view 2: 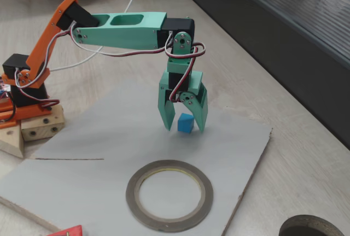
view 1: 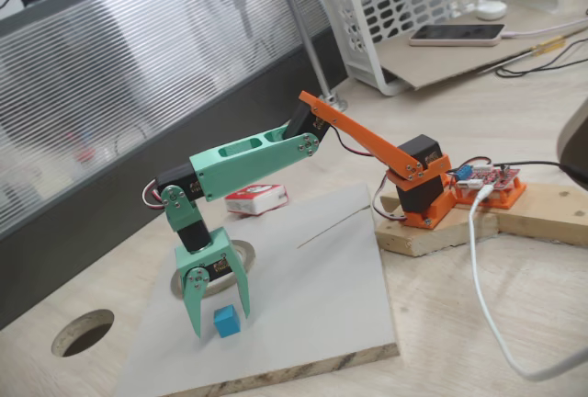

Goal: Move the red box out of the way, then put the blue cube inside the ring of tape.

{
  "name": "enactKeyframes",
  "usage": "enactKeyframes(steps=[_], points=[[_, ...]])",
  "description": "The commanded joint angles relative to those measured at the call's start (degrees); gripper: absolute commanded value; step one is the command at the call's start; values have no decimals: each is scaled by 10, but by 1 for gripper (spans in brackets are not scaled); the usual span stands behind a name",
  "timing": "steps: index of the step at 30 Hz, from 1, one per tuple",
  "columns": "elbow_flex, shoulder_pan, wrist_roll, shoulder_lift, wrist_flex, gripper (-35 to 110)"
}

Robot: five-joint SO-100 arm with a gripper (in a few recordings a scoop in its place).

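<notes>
- A pale wooden table (view 1: 478, 323) carries everything.
- A grey board (view 2: 87, 137) lies flat on the table.
- On the board rest the ring of tape (view 2: 170, 194) and, beyond the ring in that fixed view, the blue cube (view 2: 185, 122).
- The red box (view 1: 254, 199) sits just off the board's far edge.
- A round hole (view 1: 83, 332) is cut through the tabletop beside the board.
- A wooden block (view 1: 514, 218) lies on the table near the board's corner.

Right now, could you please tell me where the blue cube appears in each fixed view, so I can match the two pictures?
In a fixed view: the blue cube sits low and left of centre on the grey board, between the fingers of the green hand.
In the other fixed view: the cube is just below centre, beyond the ring of tape.
Shared landmark: the hand straddling it.
</notes>
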Motion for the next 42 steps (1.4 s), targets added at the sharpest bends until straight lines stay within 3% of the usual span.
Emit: enactKeyframes(steps=[1,15,27,42], points=[[-10,-8,4,8,5,50],[-11,-8,4,8,4,49],[-11,-9,4,9,-74,7],[-11,-7,0,17,-80,5]])
